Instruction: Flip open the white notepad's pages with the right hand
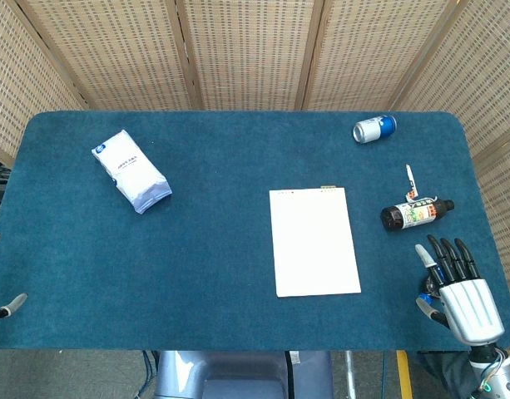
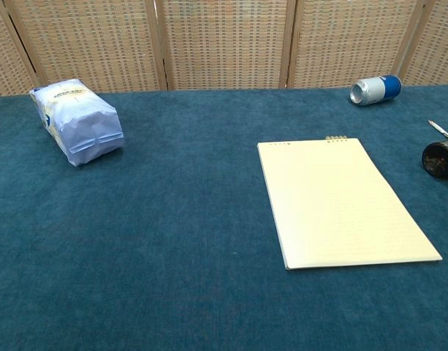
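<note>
At the worktop's (image 1: 238, 324) near left edge only a grey fingertip or two of the left hand (image 1: 7, 307) pokes into the head view, too little to tell how its fingers lie; it holds nothing that shows. Toward the far left corner lies a white and blue bag (image 1: 131, 170), well apart from everything else. Right of centre the notepad (image 1: 314, 241) lies flat and closed, its binding on the far short edge, its near edge close to the worktop's near edge. Along the far edge to the right lies a can (image 1: 374, 128) on its side, and near the right edge a dark bottle (image 1: 416, 213) lies with a pen (image 1: 411, 178) just beyond it. At the near right corner the right hand (image 1: 456, 293) hovers palm down, fingers (image 1: 444, 256) straight and a little apart, holding nothing, well clear of the notepad and near the bottle. The task looks to be at the approach step, with no page lifted yet. The next move likely calls for swinging the right hand left to the notepad's near right corner, catching the top sheets with a fingertip and lifting them toward the far binding, without brushing the bottle.
</note>
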`<act>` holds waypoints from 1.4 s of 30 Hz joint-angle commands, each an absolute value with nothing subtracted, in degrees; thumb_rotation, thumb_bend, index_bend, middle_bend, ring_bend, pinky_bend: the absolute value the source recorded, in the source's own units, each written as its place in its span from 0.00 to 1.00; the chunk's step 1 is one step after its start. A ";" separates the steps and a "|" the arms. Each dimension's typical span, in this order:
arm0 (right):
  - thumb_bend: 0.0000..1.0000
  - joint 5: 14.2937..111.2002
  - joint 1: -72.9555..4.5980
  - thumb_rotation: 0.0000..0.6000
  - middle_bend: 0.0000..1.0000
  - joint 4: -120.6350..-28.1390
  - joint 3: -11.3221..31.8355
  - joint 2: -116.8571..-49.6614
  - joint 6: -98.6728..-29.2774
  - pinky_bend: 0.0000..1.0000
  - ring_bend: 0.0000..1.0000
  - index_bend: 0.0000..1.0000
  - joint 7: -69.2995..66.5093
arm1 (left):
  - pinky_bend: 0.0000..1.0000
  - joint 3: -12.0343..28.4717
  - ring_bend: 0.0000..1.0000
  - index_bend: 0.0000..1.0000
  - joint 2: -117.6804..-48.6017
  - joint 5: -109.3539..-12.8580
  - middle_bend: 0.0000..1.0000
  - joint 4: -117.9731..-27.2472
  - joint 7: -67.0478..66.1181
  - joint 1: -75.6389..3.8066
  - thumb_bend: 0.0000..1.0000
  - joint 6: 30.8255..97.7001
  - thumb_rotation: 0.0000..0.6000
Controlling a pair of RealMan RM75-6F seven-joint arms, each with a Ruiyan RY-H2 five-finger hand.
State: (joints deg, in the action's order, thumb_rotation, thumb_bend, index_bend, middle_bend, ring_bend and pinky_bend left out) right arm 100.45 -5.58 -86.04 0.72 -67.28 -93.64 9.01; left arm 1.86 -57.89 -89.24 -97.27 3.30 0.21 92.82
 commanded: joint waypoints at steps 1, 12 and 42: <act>0.00 100.54 -5.65 1.00 0.00 -85.99 0.57 -67.28 -93.34 0.00 0.00 0.00 8.93 | 0.00 1.85 0.00 0.00 -57.85 -89.28 0.00 -97.27 3.44 0.22 0.00 92.82 1.00; 0.00 102.40 -9.08 1.00 0.00 -84.45 -1.34 -68.45 -85.59 0.00 0.00 0.00 11.18 | 0.00 2.36 0.00 0.00 -57.81 -88.21 0.00 -97.00 4.04 0.00 0.00 92.26 1.00; 0.39 102.98 -19.50 1.00 0.00 -70.44 -2.89 -84.56 -69.00 0.00 0.00 0.00 20.74 | 0.00 2.83 0.00 0.00 -59.38 -85.85 0.00 -97.22 -0.79 -1.86 0.00 88.46 1.00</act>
State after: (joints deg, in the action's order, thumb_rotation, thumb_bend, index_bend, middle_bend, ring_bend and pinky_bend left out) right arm 103.01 -19.47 -70.47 -2.84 -84.53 -69.03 20.77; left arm 2.82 -59.37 -85.85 -97.22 -0.79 -1.86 88.46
